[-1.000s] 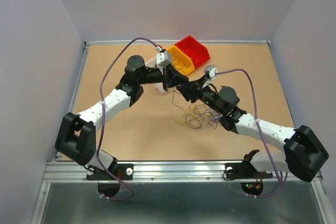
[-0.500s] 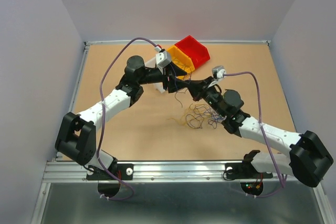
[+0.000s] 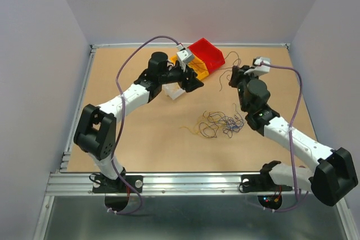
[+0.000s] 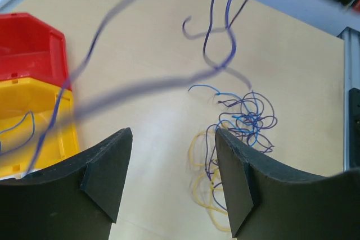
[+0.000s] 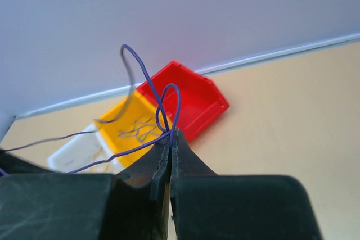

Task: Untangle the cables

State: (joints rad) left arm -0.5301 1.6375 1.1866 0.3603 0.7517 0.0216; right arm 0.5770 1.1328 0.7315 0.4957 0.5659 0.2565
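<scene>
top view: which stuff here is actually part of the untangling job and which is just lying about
Part of the job:
- tangled cables piled mid-table
- one blue-purple cable, pinched in the right gripper
- left gripper, open, holding nothing

Just there:
- yellow bin, a few wires inside
- red bin
- white bin
- thick lilac arm cables

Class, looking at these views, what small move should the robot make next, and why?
Probably carry the right gripper over the red bin and release: it pinches a blue wire, lifted clear of the tangle, while the left gripper stands open and empty.
</scene>
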